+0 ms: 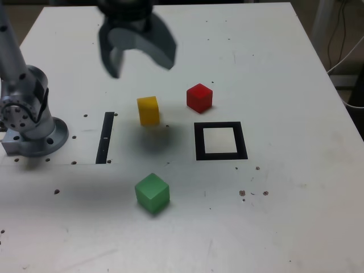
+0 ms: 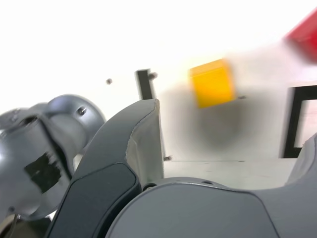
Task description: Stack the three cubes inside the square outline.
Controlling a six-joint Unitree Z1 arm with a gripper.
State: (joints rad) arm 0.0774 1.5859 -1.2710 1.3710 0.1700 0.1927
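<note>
Gripper up in the air, fingers spread, all three cubes loose on the table.

Nearest to us sits the green cube (image 1: pixel 152 193), alone on the white table (image 1: pixel 296 216), well apart from everything else. Behind it, toward the exterior view's right, lies the square outline (image 1: pixel 221 141), black frame, white centre, nothing inside it. Off to the exterior view's left there's the narrow black strip (image 1: pixel 105 137) and the arm's grey base (image 1: pixel 31 122). Further back, the yellow cube (image 1: pixel 148 110) stands between strip and outline, a soft shadow beside it. The red cube (image 1: pixel 199 97) rests just behind the outline, near it but apart. The gripper (image 1: pixel 136 51) hangs above the table, blurred, fingers wide apart and gripping nothing; it looks to be above and just in front of the yellow cube, though I can't judge the height.
</note>
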